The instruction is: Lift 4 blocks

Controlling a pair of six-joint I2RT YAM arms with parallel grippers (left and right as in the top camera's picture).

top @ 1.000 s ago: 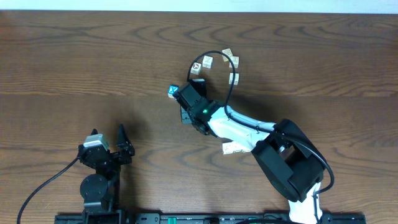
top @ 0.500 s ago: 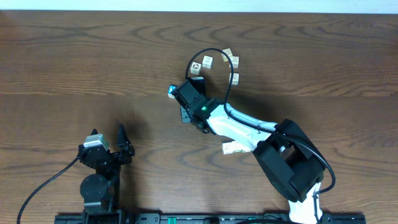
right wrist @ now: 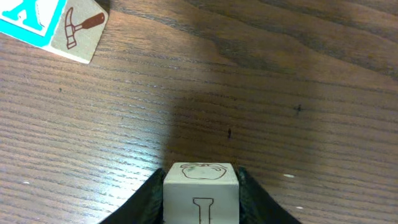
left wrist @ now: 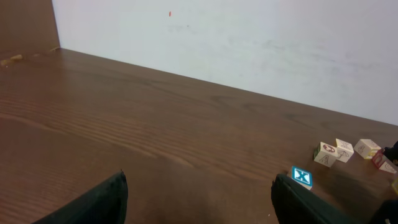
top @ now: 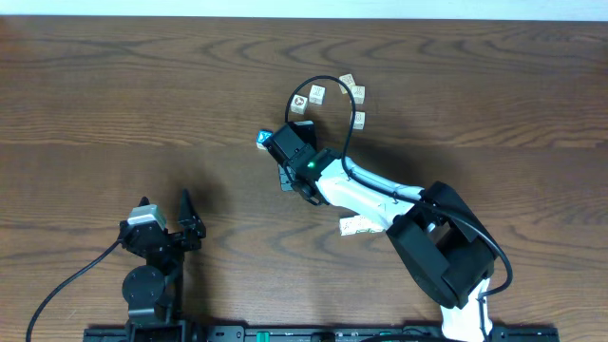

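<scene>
On the dark brown wooden worktop the right gripper reaches to about the middle. It is clenched on both sides of a small cream wooden letter cube with a faint green drawing on top, though whether that cube is clear of the surface cannot be told. The left gripper sits by the near edge, left of centre, jaws spread and empty. Just beyond the held cube lies a blue-faced cube, and nearer the far edge is a loose arc of like cream cubes.
</scene>
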